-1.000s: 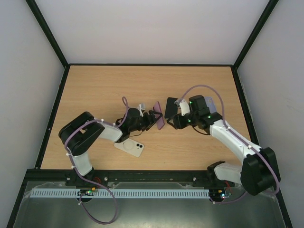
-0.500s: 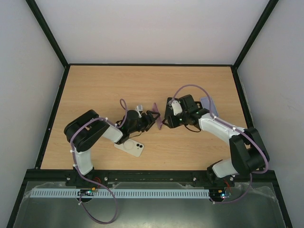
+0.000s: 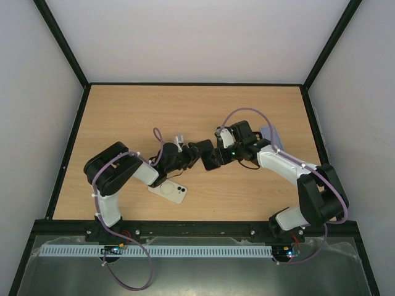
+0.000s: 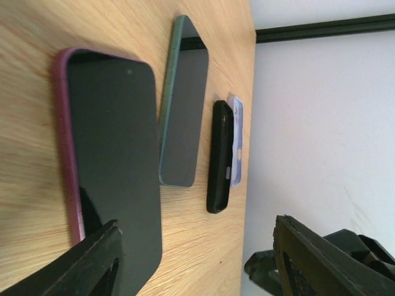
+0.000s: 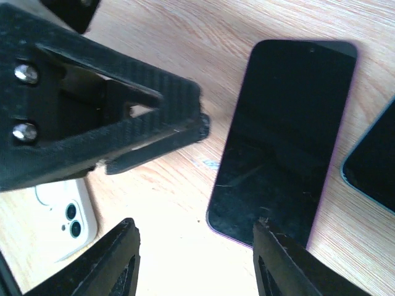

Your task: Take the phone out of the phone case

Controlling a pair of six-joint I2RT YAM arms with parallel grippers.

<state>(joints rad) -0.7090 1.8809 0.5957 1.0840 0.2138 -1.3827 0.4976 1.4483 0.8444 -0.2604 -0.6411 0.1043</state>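
Note:
The phone in its magenta case [image 5: 284, 135] lies flat on the table, dark screen up; it also shows in the left wrist view [image 4: 111, 166] and between both grippers in the top view [image 3: 211, 160]. My left gripper [image 4: 197, 265] is open and empty, with one finger [image 4: 80, 265] low over the phone's near edge. My right gripper [image 5: 197, 265] is open and empty, and its right finger [image 5: 290, 259] is over the phone's near corner. The two grippers nearly meet in the top view, left [image 3: 195, 152] and right [image 3: 217, 153].
A white phone [image 3: 168, 192] lies camera side up near the left arm. A green-cased phone [image 4: 183, 105], a black case [image 4: 220, 157] and a lilac case [image 4: 235, 142] lie beyond the magenta phone. The lilac case [image 3: 270, 134] sits by the right arm.
The magenta-cased phone stood on edge at the left gripper; now it lies flat with the screen up. The right gripper has moved left to meet the left one.

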